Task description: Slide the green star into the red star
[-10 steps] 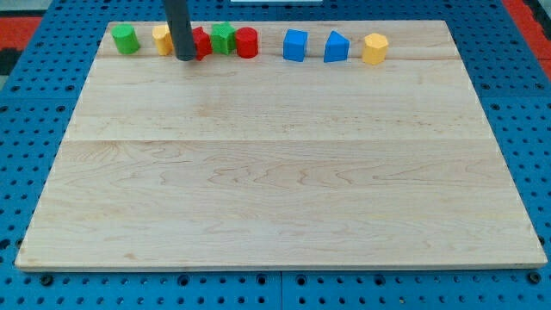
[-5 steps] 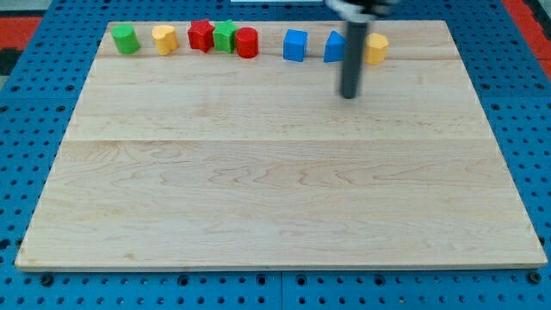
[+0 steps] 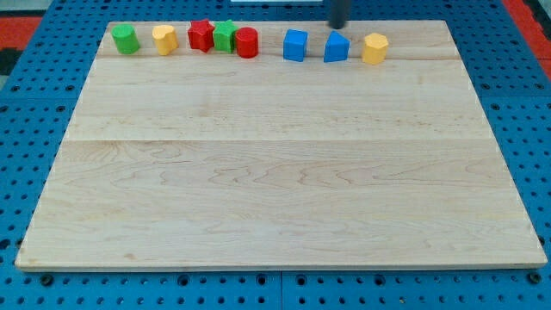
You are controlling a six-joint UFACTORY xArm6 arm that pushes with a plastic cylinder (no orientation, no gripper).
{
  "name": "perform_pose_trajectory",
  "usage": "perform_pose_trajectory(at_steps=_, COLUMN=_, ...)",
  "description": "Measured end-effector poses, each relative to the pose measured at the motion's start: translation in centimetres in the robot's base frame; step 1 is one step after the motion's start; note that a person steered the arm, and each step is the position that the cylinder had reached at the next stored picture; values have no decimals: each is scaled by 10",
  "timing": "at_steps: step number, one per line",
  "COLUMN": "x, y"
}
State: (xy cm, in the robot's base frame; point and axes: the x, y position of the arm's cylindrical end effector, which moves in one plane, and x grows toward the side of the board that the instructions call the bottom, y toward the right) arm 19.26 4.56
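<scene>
The green star [image 3: 224,36] sits at the view's top, touching the red star [image 3: 201,35] on its left and a red cylinder [image 3: 247,42] on its right. My tip [image 3: 338,26] is at the top edge of the view, just above a blue triangular block [image 3: 337,46], well to the right of both stars. Only the rod's lowest part shows.
A green cylinder [image 3: 126,39] and a yellow cylinder [image 3: 164,39] stand at the top left. A blue cube [image 3: 295,45] and a yellow block [image 3: 374,48] flank the blue triangular block. All lie along the wooden board's [image 3: 275,172] top edge.
My tip moved from beside the red star to the right and down the board, then back up to the top edge above the blue triangular block. The blocks have not moved.
</scene>
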Motion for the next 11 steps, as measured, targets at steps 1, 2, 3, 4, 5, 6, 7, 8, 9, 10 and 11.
perform_pose_trajectory(at_steps=1, x=-1, y=-100)
perform_pose_trajectory(at_steps=2, x=1, y=-138)
perform_pose_trajectory(at_steps=3, x=0, y=-143)
perform_pose_trajectory(at_steps=4, x=0, y=-151)
perform_pose_trajectory(at_steps=5, x=0, y=-148)
perform_pose_trajectory(at_steps=6, x=0, y=-144)
perform_pose_trajectory(at_steps=7, x=0, y=-144)
perform_pose_trajectory(at_steps=8, x=0, y=-144)
perform_pose_trajectory(at_steps=9, x=0, y=-144)
perform_pose_trajectory(at_steps=10, x=0, y=-144)
perform_pose_trajectory(at_steps=11, x=1, y=-144)
